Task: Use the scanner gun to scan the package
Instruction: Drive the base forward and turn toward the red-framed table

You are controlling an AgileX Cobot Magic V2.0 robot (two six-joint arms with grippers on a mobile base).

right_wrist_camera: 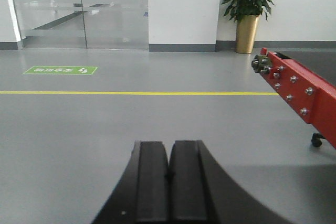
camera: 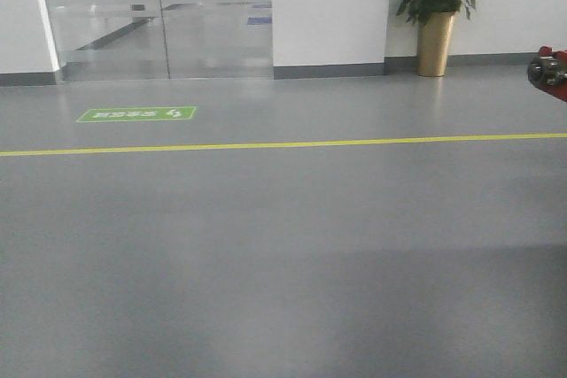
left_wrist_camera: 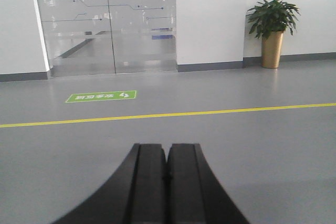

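No package and no scanner gun show in any view. My left gripper (left_wrist_camera: 168, 148) is shut and empty, its black fingers pressed together, pointing out over bare grey floor. My right gripper (right_wrist_camera: 170, 144) is also shut and empty, pointing over the same floor. Neither gripper shows in the front view.
A red metal frame with bolts and a caster (right_wrist_camera: 302, 90) stands to the right; its end shows in the front view (camera: 549, 70). A yellow floor line (camera: 283, 143) crosses ahead, with a green floor sign (camera: 137, 114), glass doors (camera: 159, 15) and a potted plant (camera: 436, 15) beyond.
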